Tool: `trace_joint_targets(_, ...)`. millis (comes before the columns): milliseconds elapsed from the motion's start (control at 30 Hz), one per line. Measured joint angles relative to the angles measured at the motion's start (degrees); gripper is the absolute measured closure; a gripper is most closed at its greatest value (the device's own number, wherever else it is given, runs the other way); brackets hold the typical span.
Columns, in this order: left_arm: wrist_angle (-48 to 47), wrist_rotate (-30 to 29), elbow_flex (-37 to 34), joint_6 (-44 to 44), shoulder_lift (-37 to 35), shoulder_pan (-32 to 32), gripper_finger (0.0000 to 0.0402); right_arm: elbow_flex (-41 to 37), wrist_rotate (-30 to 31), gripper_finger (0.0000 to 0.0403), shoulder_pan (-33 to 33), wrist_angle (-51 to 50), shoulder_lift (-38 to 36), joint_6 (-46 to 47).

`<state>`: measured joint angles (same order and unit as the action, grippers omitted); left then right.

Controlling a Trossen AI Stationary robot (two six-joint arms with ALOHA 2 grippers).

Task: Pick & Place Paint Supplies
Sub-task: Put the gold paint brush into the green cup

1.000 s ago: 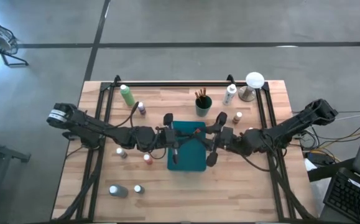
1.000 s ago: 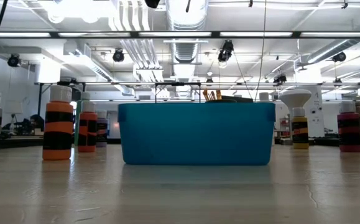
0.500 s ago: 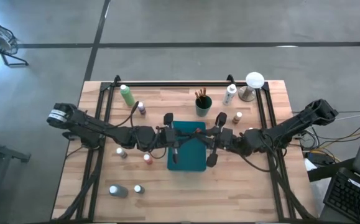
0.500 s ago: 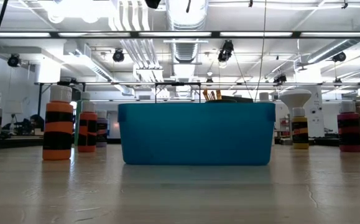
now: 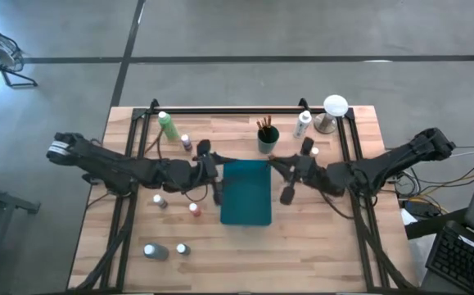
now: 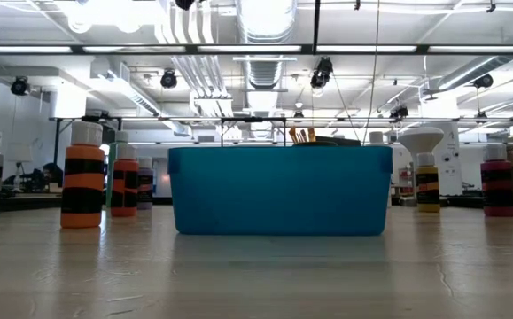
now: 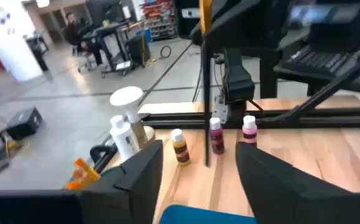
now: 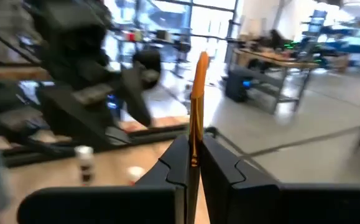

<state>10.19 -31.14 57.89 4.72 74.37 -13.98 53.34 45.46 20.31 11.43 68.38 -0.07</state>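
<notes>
From above, the left hand [image 5: 212, 174] and right hand [image 5: 290, 174] flank the teal tray [image 5: 246, 205] mid-table [image 5: 343, 246], with paint bottles scattered around and brushes [image 5: 264, 125] in a dark cup. At table level, an orange-and-black bottle [image 6: 84, 177] stands left of the tray. Left wrist view: fingers spread wide, holding nothing. Right wrist view: fingers pinch an orange-bristled brush upright.

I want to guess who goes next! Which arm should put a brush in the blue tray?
Probably the right. Its gripper is shut on a thin orange-bristled brush, beside the teal rectangular tray. The left gripper is open and holds nothing.
</notes>
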Motion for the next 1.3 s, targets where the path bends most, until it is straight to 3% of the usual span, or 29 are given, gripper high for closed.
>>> trace_joint_targets(200, -2.23, -0.89, -2.31, -1.98, -2.86, -0.13, 0.0175, -4.09, 3.29, 0.0389, -8.92, 3.36, 0.27, -8.12)
trace_joint_targets(433, 0.25, -0.89, -5.62, -2.29, -3.94, -0.13, 0.0179, -18.22, -8.70, 0.0389, -22.38, 26.80, 0.37, -10.16)
trace_joint_targets(533, 0.55, -0.87, -5.71, -2.25, -4.03, -0.13, 0.0180, -22.08, -12.61, 0.0389, -25.84, 31.97, 0.37, -9.10)
trace_joint_targets(733, 0.67, -0.89, -5.69, -2.16, -4.03, -0.11, 0.0179, -23.27, -14.94, 0.0389, -28.17, 32.17, 0.37, -9.10)
trace_joint_targets(867, 2.14, -0.89, -5.69, -1.38, -4.03, -0.11, 0.0179, -21.29, -15.92, 0.0389, -30.10, 26.92, 0.64, -8.76)
trace_joint_targets(1300, 3.15, -0.89, -5.69, -0.27, -4.03, -0.09, 0.0179, -17.96, -19.69, 0.0389, -34.46, 26.01, 10.35, -4.91)
